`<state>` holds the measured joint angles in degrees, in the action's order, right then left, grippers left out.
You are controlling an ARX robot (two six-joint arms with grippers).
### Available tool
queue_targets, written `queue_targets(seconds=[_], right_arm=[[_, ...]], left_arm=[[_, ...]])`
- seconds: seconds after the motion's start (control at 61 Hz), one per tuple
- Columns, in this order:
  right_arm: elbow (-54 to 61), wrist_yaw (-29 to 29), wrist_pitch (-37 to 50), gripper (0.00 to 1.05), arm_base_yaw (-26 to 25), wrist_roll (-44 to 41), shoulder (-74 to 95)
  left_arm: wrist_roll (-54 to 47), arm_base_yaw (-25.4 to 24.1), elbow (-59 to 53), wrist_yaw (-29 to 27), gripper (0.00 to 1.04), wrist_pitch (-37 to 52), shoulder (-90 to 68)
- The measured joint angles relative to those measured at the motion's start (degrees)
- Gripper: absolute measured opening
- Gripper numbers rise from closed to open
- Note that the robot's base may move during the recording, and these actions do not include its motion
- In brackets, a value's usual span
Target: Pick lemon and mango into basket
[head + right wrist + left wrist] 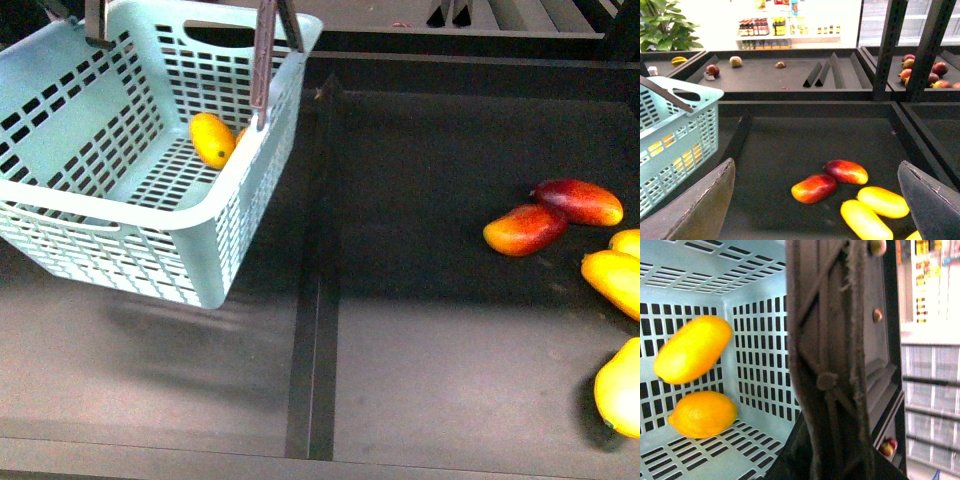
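The pale aqua basket (150,215) hangs tilted above the left bin, its brown handles (265,60) running up out of the front view. My left gripper (830,462) is shut on a basket handle (827,355), which fills the middle of the left wrist view. Inside the basket (755,305) lie the longer yellow mango (692,349) and the plumper lemon (702,414) side by side. The front view shows two yellow fruits (211,138) on the basket floor, one mostly hidden; I cannot tell which is which. My right gripper (816,167) is open above the right bin, with nothing between its fingers (705,205).
Two red-and-yellow mangoes (525,228) (578,200) and several yellow mangoes (612,278) lie at the right of the dark bin. A raised divider (315,300) splits the bins. Shelf posts (927,45) stand at the right, and further bins behind hold fruit (712,70).
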<state>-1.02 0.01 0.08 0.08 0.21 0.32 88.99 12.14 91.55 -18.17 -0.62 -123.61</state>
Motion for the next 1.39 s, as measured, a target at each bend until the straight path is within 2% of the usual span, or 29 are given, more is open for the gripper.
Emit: queue_targets(seconds=[0.115,0.246,0.508,0.606,0.672,0.786,1.0,1.065,1.114,1.131,1.163,1.196,1.245,1.311,1.393], right_arm=[[0.0,0.0,0.0,0.96,0.0,0.0,0.0],[0.0,0.0,0.0,0.96,0.0,0.0,0.0],[0.0,0.0,0.0,0.96,0.0,0.0,0.0],[0.0,0.0,0.0,0.96,0.0,0.0,0.0],[0.0,0.0,0.0,0.96,0.0,0.0,0.0],[0.0,0.0,0.0,0.96,0.0,0.0,0.0],[0.0,0.0,0.0,0.96,0.0,0.0,0.0],[0.0,0.0,0.0,0.96,0.0,0.0,0.0],[0.0,0.0,0.0,0.96,0.0,0.0,0.0],[0.0,0.0,0.0,0.96,0.0,0.0,0.0],[0.0,0.0,0.0,0.96,0.0,0.0,0.0],[0.0,0.1,0.0,0.96,0.0,0.0,0.0],[0.0,0.0,0.0,0.96,0.0,0.0,0.0],[0.0,0.0,0.0,0.96,0.0,0.0,0.0],[0.0,0.0,0.0,0.96,0.0,0.0,0.0]], left_arm=[[1.6,-1.7,2.4,0.0,0.04,0.4,-3.7],[1.1,-2.2,3.5,3.6,0.04,-0.5,-7.0],[0.8,-1.4,-1.6,5.2,0.05,0.4,-4.9],[0.9,-1.7,-3.3,6.2,0.22,0.9,-4.0],[0.9,-2.2,-6.0,6.2,0.38,2.8,-2.6],[1.9,-3.4,-12.6,3.4,0.61,3.2,3.8],[3.2,-4.9,-23.8,-6.3,0.99,-12.8,22.8],[0.0,-3.8,-24.9,-6.5,0.96,-15.1,26.9],[-13.8,-3.6,-32.4,2.6,0.86,2.1,31.4],[-16.7,-3.6,-33.8,4.0,0.85,5.3,32.1],[-29.0,-3.6,-39.7,7.8,0.78,18.2,34.5],[-39.6,-3.6,-45.2,10.3,0.71,29.5,36.3],[-53.7,-3.9,-50.9,11.1,0.62,39.6,38.4],[-70.9,-5.0,-57.7,11.6,0.48,48.5,41.6],[-81.5,-6.4,-63.8,12.3,0.3,51.3,45.5]])
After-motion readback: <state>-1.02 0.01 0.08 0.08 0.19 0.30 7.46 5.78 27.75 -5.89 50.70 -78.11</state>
